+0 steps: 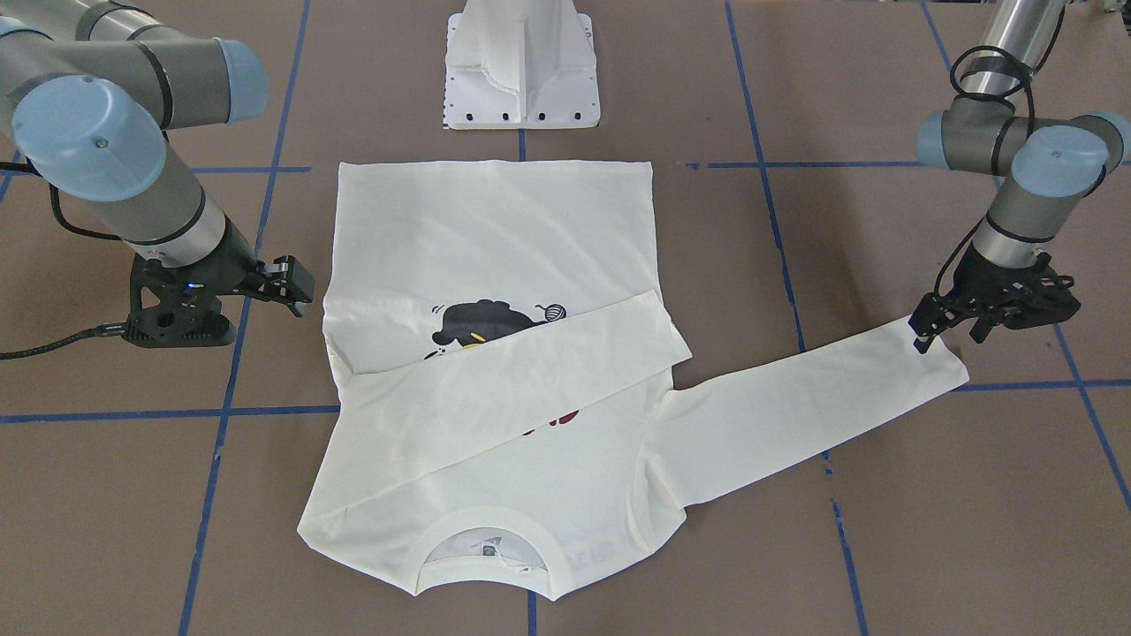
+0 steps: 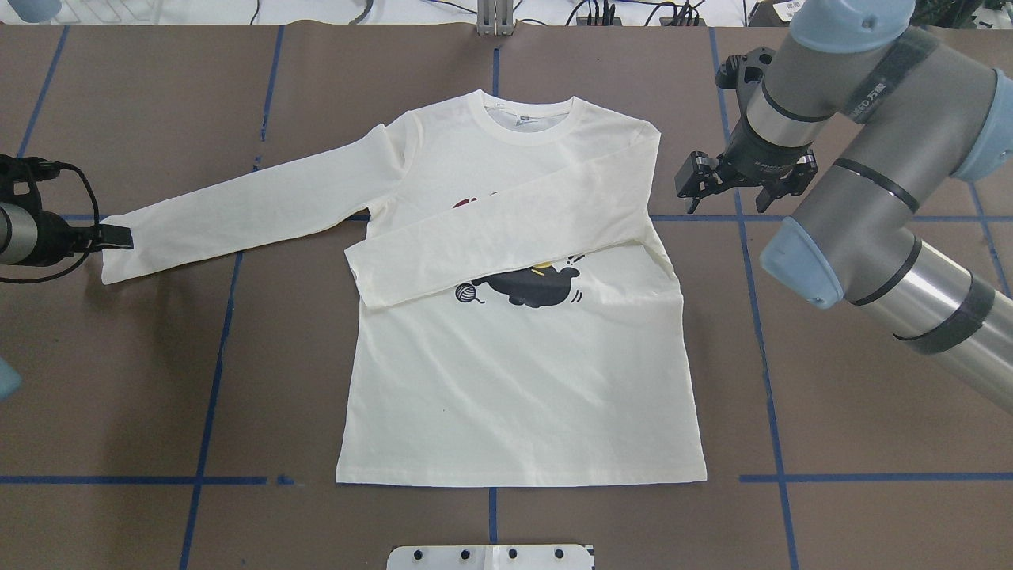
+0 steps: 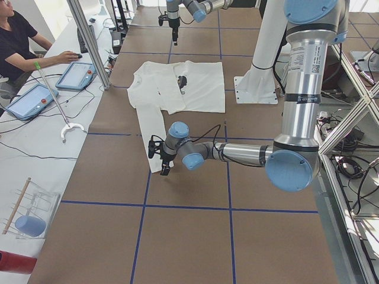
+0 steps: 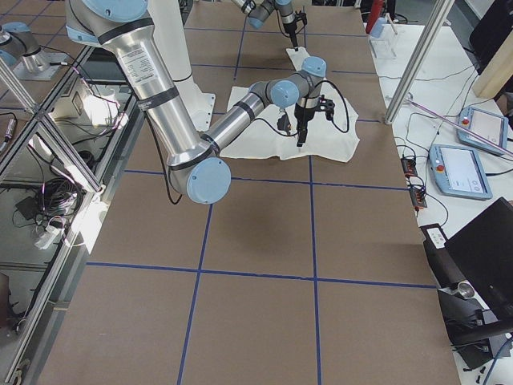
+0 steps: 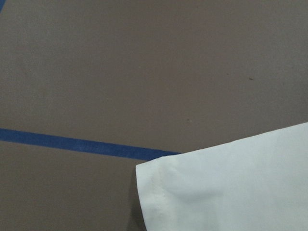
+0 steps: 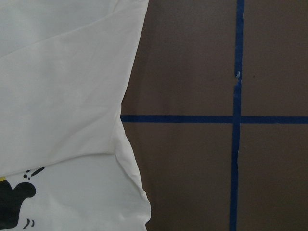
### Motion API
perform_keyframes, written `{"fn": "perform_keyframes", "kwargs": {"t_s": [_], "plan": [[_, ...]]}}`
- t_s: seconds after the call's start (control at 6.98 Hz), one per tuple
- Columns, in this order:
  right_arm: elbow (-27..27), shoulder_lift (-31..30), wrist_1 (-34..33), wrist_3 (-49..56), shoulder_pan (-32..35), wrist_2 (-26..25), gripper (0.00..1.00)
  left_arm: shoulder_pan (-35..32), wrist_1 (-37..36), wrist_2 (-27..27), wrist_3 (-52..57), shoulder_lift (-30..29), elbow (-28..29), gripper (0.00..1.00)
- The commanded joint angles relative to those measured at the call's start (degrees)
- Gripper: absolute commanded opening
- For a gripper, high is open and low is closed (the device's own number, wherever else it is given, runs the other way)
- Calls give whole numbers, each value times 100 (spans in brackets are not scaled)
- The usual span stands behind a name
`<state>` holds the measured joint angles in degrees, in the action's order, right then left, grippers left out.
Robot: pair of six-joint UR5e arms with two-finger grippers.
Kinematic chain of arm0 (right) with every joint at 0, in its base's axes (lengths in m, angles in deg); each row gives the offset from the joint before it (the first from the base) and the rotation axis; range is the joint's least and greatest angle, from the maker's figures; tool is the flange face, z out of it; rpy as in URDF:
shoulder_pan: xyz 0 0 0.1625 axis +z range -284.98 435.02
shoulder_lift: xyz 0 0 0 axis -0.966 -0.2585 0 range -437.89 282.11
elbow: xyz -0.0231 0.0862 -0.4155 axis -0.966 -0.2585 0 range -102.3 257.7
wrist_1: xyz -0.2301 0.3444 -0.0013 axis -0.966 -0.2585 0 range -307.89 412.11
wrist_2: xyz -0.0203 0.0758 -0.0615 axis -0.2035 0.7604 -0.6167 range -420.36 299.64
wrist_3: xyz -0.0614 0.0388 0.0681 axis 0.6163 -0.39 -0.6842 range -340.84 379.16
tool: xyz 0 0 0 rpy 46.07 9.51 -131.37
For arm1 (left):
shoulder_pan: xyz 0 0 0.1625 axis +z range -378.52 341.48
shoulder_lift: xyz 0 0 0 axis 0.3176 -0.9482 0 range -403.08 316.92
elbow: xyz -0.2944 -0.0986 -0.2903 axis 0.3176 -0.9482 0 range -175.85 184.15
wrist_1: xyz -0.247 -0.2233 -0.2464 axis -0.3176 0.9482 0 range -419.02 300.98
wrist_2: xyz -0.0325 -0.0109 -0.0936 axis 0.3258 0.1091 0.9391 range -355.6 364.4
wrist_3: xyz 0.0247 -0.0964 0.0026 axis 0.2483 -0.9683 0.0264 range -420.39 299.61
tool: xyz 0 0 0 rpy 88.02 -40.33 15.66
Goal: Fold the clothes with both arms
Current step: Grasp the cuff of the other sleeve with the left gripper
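Note:
The cream long-sleeved shirt [image 2: 514,380] lies flat on the table with its black cat print [image 2: 530,285] facing up. One sleeve [image 2: 506,229] is folded slantwise across the chest and hides most of the red lettering. The other sleeve [image 2: 237,206] stretches straight out toward my left arm. My left gripper [image 1: 950,334] stands open right at that sleeve's cuff [image 5: 231,187], one finger at the cuff's edge, and the cloth lies flat. My right gripper [image 2: 726,199] hovers open and empty beside the shirt's edge [image 6: 130,159], apart from it.
The white pedestal base [image 1: 521,71] stands just beyond the shirt's hem. Blue tape lines [image 2: 760,332] grid the brown table. In the exterior left view a person sits at a side bench [image 3: 35,118] with tablets and cables.

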<state>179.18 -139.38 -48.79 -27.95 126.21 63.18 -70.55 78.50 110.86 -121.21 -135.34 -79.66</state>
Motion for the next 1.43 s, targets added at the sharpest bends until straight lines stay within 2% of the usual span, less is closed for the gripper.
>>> {"fn": "perform_keyframes", "kwargs": {"t_s": [0.0, 0.14, 0.57, 0.72, 0.86, 1.29], "plan": [[12, -11, 0, 0, 5, 4, 100, 53, -15, -2, -8, -11, 22, 90], [12, -20, 8, 0, -4, -5, 100, 62, -24, -2, -8, -2, 22, 79], [12, -3, 9, 0, -4, -5, 100, 62, -33, 16, -17, -29, 14, 23], [12, -11, 9, 0, -4, -5, 100, 62, -33, 25, -26, -46, -4, 10], [12, -20, 9, 0, -4, -5, 100, 62, -41, 25, -69, -81, -13, 0], [99, -168, 9, 26, 31, -14, 100, 62, -94, 77, -96, -125, -231, 0]]}}
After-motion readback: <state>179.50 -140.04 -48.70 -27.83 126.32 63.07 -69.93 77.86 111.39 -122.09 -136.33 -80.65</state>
